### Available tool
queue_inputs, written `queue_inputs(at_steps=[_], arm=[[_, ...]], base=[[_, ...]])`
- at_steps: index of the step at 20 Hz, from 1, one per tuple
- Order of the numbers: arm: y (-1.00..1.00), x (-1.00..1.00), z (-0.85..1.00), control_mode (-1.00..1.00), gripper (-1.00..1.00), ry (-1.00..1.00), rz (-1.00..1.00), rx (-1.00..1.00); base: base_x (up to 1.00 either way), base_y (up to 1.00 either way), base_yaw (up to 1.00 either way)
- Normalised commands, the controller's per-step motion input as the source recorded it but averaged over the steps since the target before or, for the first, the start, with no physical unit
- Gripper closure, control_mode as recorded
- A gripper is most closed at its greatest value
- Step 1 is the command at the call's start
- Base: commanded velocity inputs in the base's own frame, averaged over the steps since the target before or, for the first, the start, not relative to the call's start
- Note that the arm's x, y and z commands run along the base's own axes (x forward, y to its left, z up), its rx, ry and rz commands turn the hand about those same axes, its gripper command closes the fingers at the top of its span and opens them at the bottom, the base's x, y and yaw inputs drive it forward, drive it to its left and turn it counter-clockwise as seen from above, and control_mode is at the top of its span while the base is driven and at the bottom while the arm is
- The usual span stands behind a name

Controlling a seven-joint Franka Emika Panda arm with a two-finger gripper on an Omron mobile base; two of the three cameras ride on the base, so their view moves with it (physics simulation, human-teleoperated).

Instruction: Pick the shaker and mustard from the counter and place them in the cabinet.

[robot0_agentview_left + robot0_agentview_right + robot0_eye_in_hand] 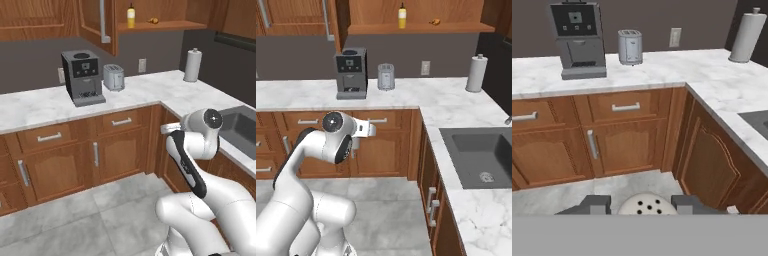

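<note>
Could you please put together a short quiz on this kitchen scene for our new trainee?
1. True or false: the mustard stands on the shelf of the cabinet.
2. In the hand view, what sits between the jaws of the gripper? A) a mug B) the shaker C) a spoon
3. Fill in: on the counter, the toaster stands just beside the ___ machine.

Key: 1 true. 2 B: its round, holed cap shows between the finger tips. 3 coffee: the dark coffee machine.
</note>
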Motion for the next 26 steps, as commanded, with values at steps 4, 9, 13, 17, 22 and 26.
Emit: queue_inputs(at_steps=[4, 9, 13, 17, 22, 26], arm=[[0.00, 0.00, 0.00, 1.00, 1.00, 0.00, 0.00, 0.00], [0.00, 0.00, 0.00, 1.00, 1.00, 0.00, 0.00, 0.00], [0.00, 0.00, 0.00, 1.00, 1.00, 0.00, 0.00, 0.00], [0.00, 0.00, 0.00, 1.00, 1.00, 0.00, 0.00, 0.00], [0.00, 0.00, 0.00, 1.00, 1.00, 0.00, 0.00, 0.00], [0.00, 0.00, 0.00, 1.00, 1.00, 0.00, 0.00, 0.00]], base=[[0.34, -0.23, 0.26], [0.18, -0.24, 0.37], [0.03, -0.27, 0.26], [0.00, -0.45, 0.10], [0.00, -0.51, 0.08], [0.15, -0.39, 0.04]])
